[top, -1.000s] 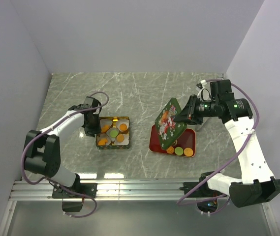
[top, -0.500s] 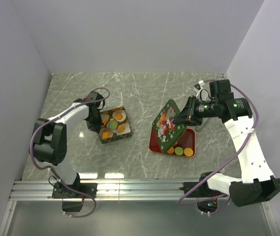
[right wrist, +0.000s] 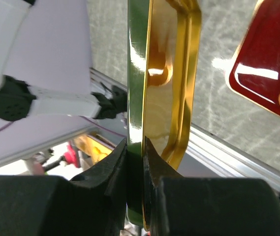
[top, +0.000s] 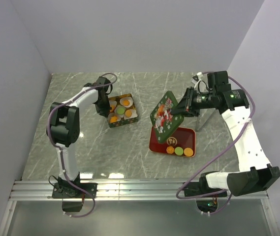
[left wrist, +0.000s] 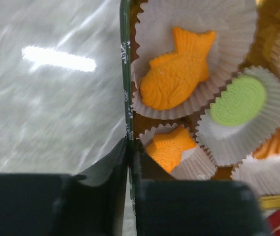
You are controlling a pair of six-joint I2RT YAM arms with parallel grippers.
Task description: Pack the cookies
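Note:
An open green-and-gold cookie tin (top: 125, 121) stands left of centre and holds several cookies in white paper cups: orange fish-shaped ones (left wrist: 176, 73) and a green round one (left wrist: 238, 99). My left gripper (top: 104, 106) is shut on the tin's left wall (left wrist: 125, 73). My right gripper (top: 185, 105) is shut on the edge of the tin's decorated green lid (top: 164, 112) and holds it tilted above the red tray (top: 189, 135). The tray holds a brown cookie (top: 171, 143), two orange ones (top: 188, 152) and a green one (top: 179, 151). The lid's gold inside (right wrist: 167, 73) shows in the right wrist view.
The marbled grey table (top: 130, 147) is walled on the left, back and right. An aluminium rail (top: 140, 189) runs along the near edge by the arm bases. The red tray's corner (right wrist: 270, 64) shows in the right wrist view.
My left gripper has dragged the tin up and to the right, turning it. My right gripper has raised the lid slightly and moved it back from the tray, uncovering the brown cookie.

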